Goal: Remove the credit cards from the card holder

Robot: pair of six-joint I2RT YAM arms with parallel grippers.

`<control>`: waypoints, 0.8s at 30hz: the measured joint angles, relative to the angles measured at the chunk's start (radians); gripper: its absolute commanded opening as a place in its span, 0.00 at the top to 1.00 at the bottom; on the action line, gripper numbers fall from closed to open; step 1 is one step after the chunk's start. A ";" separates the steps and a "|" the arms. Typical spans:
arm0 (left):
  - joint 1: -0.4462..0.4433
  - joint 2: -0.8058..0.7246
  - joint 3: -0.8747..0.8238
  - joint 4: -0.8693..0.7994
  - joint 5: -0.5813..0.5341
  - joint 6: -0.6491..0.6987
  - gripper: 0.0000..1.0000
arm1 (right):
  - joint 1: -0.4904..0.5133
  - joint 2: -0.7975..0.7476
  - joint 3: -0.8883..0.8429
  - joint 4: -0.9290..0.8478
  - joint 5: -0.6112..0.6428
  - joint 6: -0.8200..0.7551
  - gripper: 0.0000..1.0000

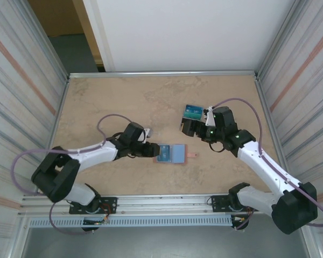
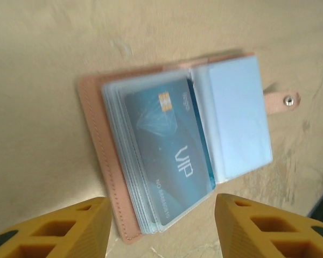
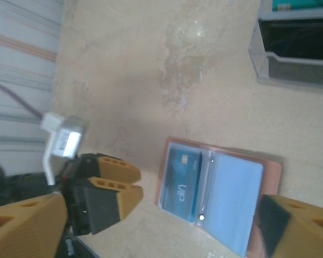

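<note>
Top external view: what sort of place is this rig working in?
Probably an enclosed lab test cell: a tan stone-look tabletop boxed in by ribbed panel walls, with an aluminium mounting rail along the near edge.

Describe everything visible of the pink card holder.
The card holder is a salmon-pink, leather-like folding wallet with stitched edges, lying open and flat on the tan table. Inside, a stack of clear sleeves on one half holds a teal card marked VIP. A pale-blue card fills the other half. Its small tab with a metal snap sticks out sideways, unfastened.
</note>
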 measured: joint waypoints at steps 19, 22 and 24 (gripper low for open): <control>-0.106 0.022 -0.066 0.127 -0.240 0.030 0.72 | 0.124 0.259 -0.048 0.103 -0.115 0.088 0.68; -0.111 0.057 -0.055 0.129 -0.247 0.034 0.72 | 0.126 0.296 -0.069 0.138 -0.137 0.103 0.70; -0.112 0.075 -0.047 0.134 -0.251 0.035 0.72 | 0.132 0.328 -0.071 0.156 -0.145 0.109 0.72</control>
